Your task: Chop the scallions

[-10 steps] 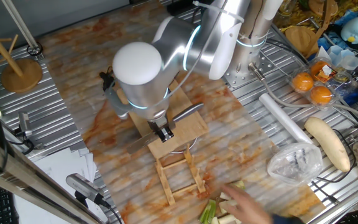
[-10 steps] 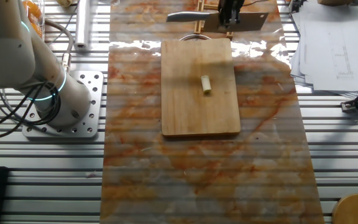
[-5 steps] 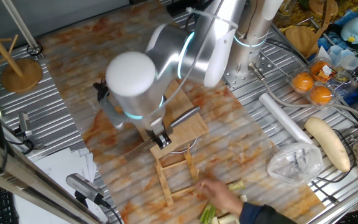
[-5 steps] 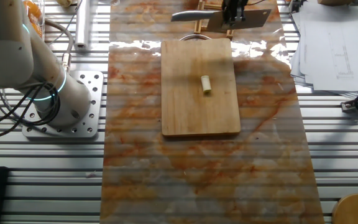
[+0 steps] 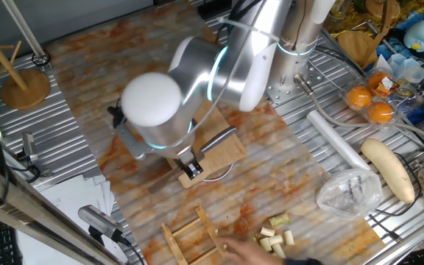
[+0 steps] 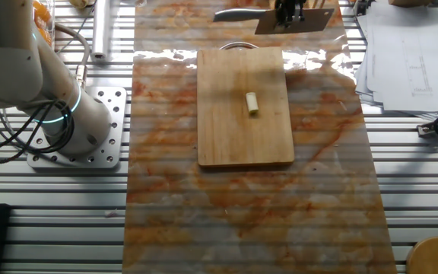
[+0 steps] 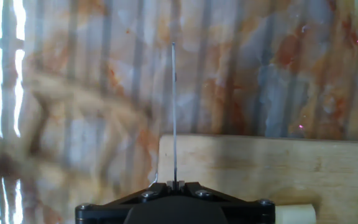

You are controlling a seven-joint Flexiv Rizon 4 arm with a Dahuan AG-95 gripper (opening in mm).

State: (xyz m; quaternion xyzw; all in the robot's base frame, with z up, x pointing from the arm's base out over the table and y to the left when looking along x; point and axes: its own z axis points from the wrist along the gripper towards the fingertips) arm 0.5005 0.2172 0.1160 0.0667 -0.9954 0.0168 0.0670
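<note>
My gripper (image 6: pixel 287 9) is shut on a cleaver-style knife (image 6: pixel 295 21) and holds it in the air just beyond the far end of the wooden cutting board (image 6: pixel 245 144). One short pale scallion segment (image 6: pixel 252 103) lies on the board's middle. In the hand view the blade (image 7: pixel 173 112) shows edge-on above the board's edge (image 7: pixel 260 168), with the scallion segment (image 7: pixel 294 214) at the lower right of my gripper (image 7: pixel 174 185). In one fixed view my gripper (image 5: pixel 191 168) holds the knife (image 5: pixel 219 138). Several more scallion segments (image 5: pixel 272 235) lie near the table's front edge.
A person's hand (image 5: pixel 252 254) and a wooden rack (image 5: pixel 190 239) are at the front edge. A long white radish (image 5: pixel 389 169), a plastic bag (image 5: pixel 348 193), a white roll (image 5: pixel 337 140) and oranges (image 5: pixel 370 103) lie to the right. A wooden stand (image 5: pixel 24 85) is far left.
The person's hand has pulled the wooden rack out from under the knife toward the front edge. My gripper, still holding the knife, has shifted slightly away from the board.
</note>
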